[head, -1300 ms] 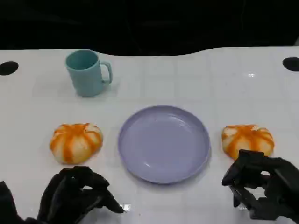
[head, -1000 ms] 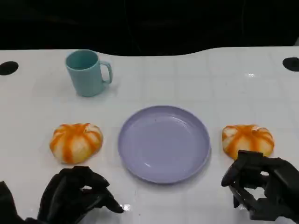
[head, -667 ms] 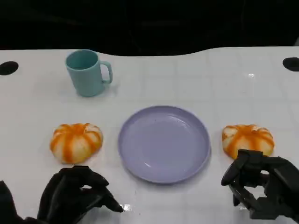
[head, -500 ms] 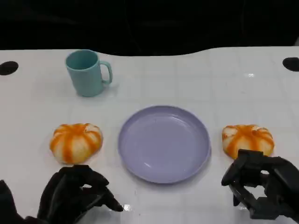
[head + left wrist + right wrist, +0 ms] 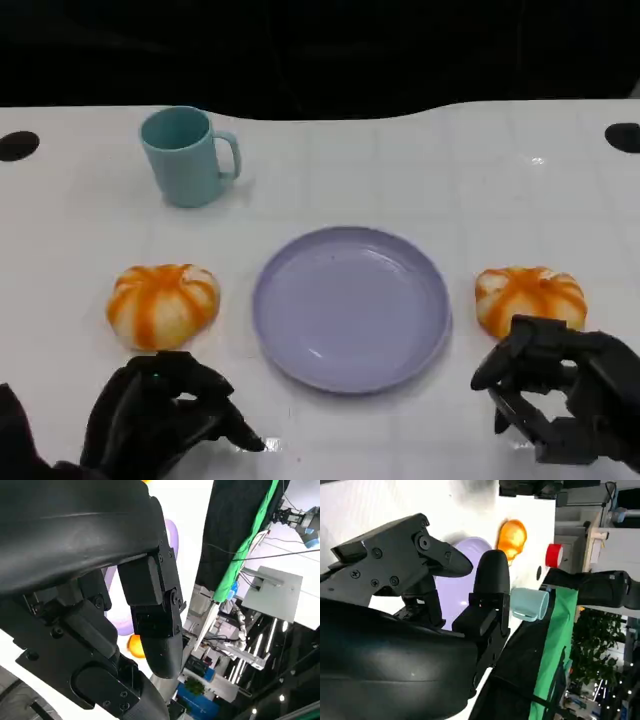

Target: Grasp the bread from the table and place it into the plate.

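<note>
**Almost nothing has moved; neither bun grasped**

The left hand [image 5: 160, 420] stays low, fingers curled on nothing, just short of the left bread bun [image 5: 162, 304]. The lavender plate [image 5: 350, 370] lies bare. The right hand [image 5: 555, 395] has barely shifted, fingers loosely bent and empty, its knuckles hiding the near edge of the right bread bun [image 5: 530, 298].

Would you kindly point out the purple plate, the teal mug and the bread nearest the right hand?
plate [image 5: 290, 345], head view, on a bare part of its rim.
teal mug [image 5: 182, 160], head view, on its outer wall.
right-side bread [image 5: 530, 296], head view, on its striped top.
</note>
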{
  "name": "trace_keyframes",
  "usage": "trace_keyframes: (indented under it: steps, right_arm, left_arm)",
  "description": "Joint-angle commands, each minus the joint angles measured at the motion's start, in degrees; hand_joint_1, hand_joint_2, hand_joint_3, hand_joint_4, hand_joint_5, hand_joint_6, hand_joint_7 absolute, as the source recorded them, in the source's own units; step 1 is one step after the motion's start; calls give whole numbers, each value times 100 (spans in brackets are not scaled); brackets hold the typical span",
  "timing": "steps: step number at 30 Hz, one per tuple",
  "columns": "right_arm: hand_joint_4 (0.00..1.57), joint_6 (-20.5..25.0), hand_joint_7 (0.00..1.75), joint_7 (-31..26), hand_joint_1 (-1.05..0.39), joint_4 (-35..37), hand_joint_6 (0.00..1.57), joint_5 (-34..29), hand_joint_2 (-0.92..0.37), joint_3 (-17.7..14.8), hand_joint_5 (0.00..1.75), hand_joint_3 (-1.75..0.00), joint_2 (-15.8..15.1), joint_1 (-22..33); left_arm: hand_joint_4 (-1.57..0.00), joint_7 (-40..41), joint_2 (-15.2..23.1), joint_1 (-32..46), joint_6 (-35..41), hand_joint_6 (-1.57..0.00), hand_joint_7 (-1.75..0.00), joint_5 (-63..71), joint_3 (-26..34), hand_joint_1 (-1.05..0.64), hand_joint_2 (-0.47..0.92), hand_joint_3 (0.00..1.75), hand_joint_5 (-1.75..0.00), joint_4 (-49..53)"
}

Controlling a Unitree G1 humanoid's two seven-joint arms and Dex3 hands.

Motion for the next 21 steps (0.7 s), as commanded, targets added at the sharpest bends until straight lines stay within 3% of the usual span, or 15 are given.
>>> trace_keyframes:
  steps: [1,4,11,12,15,21]
  right_arm:
    - [60,-216,79,28,-11,-53,74,152,-75,-112,130,-67,-32,-71]
    - [59,-591,69,-11,-12,97,71,81,-76,-157,120,-60,-8,-171]
    - [54,-928,53,-81,-23,232,64,-172,-80,-222,96,-44,-171,-347]
    - [54,-1030,47,-104,-26,278,64,-251,-84,-232,89,-34,-203,-380]
    - [49,-1438,37,-279,-32,450,62,-638,-91,-270,78,-15,-320,-495]
    - [40,-2267,16,-858,-41,859,55,-1591,-92,-404,58,-6,-633,-760]
  left_arm:
    - [-157,-40,108,-5,-64,-157,-20,30,44,-98,57,0,-49,37]
    - [-157,-39,102,-12,-72,-157,-21,28,48,-99,56,0,-49,50]
    - [-157,-28,108,-23,-84,-157,-21,38,44,-100,57,0,-49,69]
    - [-157,-20,107,-20,-73,-157,-21,37,42,-100,57,0,-49,63]
    - [-157,-27,100,-16,-93,-157,-21,38,40,-100,57,0,-49,67]
    - [-157,-27,91,5,-57,-157,-21,13,40,-99,57,0,-49,37]
